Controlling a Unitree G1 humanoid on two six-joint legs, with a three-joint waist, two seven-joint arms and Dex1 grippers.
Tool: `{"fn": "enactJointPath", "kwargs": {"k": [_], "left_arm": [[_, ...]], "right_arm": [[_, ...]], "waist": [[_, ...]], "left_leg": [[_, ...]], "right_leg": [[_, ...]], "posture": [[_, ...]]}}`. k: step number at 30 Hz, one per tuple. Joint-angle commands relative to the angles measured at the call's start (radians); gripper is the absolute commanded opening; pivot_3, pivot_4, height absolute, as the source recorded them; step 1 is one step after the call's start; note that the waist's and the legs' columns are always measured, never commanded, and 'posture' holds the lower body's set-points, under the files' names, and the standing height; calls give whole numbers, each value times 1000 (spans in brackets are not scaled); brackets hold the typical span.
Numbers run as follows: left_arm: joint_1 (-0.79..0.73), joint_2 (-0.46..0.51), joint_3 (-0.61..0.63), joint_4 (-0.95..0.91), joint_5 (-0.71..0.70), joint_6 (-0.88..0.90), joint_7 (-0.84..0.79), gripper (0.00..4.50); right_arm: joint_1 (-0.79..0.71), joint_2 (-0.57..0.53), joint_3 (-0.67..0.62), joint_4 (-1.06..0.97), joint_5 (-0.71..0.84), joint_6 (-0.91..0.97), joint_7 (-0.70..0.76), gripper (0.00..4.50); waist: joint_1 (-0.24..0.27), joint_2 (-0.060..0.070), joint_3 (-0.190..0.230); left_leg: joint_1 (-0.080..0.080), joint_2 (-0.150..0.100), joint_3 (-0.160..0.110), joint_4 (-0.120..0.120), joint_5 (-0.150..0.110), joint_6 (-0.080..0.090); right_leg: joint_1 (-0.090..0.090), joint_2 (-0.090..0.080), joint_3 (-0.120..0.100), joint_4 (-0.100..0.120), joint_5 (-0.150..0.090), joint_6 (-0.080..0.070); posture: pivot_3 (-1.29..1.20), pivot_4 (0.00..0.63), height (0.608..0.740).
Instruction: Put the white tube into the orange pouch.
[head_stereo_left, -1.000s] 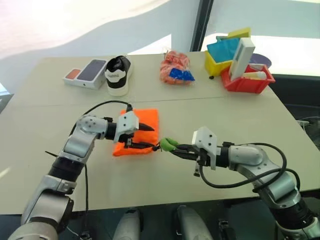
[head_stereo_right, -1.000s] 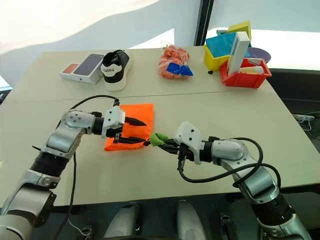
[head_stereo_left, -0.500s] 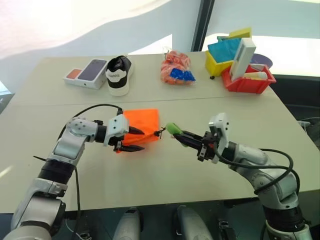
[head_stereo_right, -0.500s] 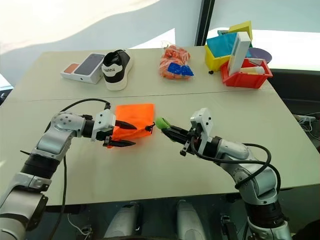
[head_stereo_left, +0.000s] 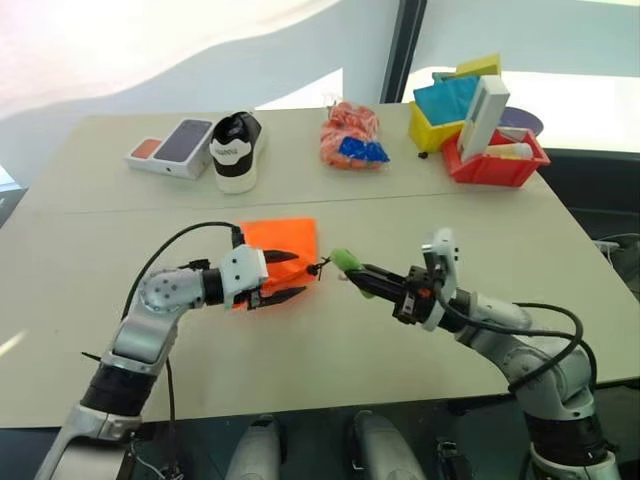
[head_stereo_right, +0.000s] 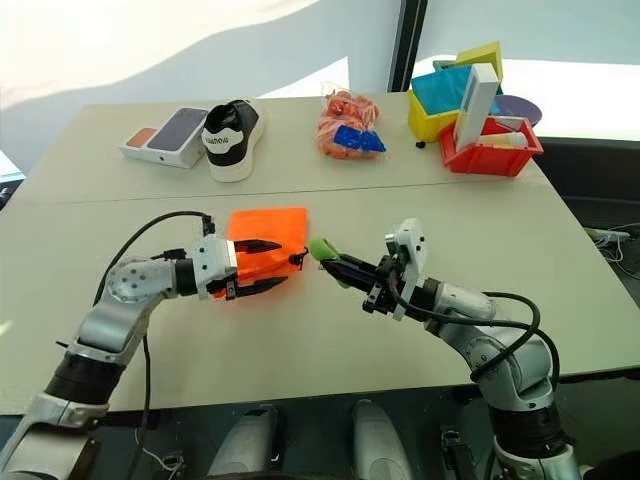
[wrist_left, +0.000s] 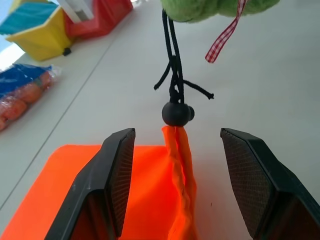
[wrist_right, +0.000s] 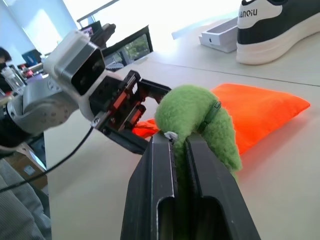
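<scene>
At centre frame, the right gripper (head_stereo_left: 352, 272) clamps the green plush toy, cord taut, while the left gripper (head_stereo_left: 294, 275) hangs open astride the orange pouch (head_stereo_left: 285, 240) mouth. Best pinch one edge only. The white tube (head_stereo_left: 508, 150) waits upper right.

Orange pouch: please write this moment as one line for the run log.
right gripper: shut on green plush toy | left gripper: open, at orange pouch mouth | white tube: in red bin
</scene>
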Motion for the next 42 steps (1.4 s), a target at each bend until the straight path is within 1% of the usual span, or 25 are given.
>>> {"fn": "enactJointPath", "kwargs": {"k": [1,3,6,9,11,14,19,24,28,30,34,38,42], "left_arm": [[32,-9,8,-46,100,-120,106,2892],[51,-23,9,-32,183,-207,192,2892],[72,-52,14,-24,262,-280,307,2892],[102,-87,41,-15,267,-290,392,2892],[122,-105,72,-7,217,-253,418,2892],[161,-89,92,13,125,-247,369,2892],[196,-42,107,57,91,-279,328,2892],[191,-39,107,76,78,-284,323,2892],[176,-64,77,27,67,-233,313,2892],[162,-76,63,12,89,-199,325,2892],[125,-143,17,-43,112,-77,374,2892],[113,-200,-38,-102,188,49,441,2892],[101,-250,-64,-140,229,161,498,2892]], "right_arm": [[-24,37,-46,15,112,58,-61,0],[-37,73,-57,43,164,104,-123,0],[-51,119,-75,72,224,151,-205,0],[-67,166,-93,96,286,182,-287,0],[-81,203,-105,114,333,195,-346,0],[-111,264,-129,147,403,195,-438,0],[-156,306,-151,196,455,183,-531,0],[-172,319,-149,205,481,172,-567,0],[-170,317,-141,194,488,166,-573,0],[-168,315,-139,190,492,164,-572,0],[-165,311,-133,179,500,162,-566,0],[-167,306,-129,173,509,157,-567,0],[-168,300,-128,169,520,154,-569,0]], "waist": [[0,0,0],[1,0,0],[1,1,-1],[0,1,-1],[-1,1,-1],[-6,1,-1],[-3,1,-1],[-3,2,-1],[-3,2,-1],[-4,2,-1],[-3,2,-1],[-6,2,-1],[-6,2,-1]], "left_leg": [[0,0,0,0,0,0],[0,0,0,0,0,0],[0,0,0,0,0,0],[0,0,0,0,0,0],[0,0,0,0,0,0],[1,1,0,0,0,0],[0,0,0,0,0,0],[0,0,0,0,0,0],[0,0,0,-1,0,0],[0,0,1,-1,0,0],[0,0,0,-1,0,0],[0,0,1,-1,0,0],[0,0,0,-1,0,0]], "right_leg": [[0,0,0,0,0,0],[0,0,0,0,0,0],[0,0,0,0,0,-1],[0,0,0,0,0,0],[0,0,0,0,0,0],[0,1,0,1,0,0],[0,1,0,1,0,-1],[-1,0,0,0,0,-1],[-1,0,0,0,0,-1],[0,0,0,0,0,-1],[-1,1,0,0,0,0],[0,1,0,0,0,0],[-1,1,0,0,0,0]], "posture": [[0,150,740],[0,150,740],[0,150,740],[0,150,740],[0,150,740],[0,150,740],[0,150,740],[0,150,740],[0,150,740],[0,150,740],[0,150,740],[0,150,740],[0,150,740]]}}
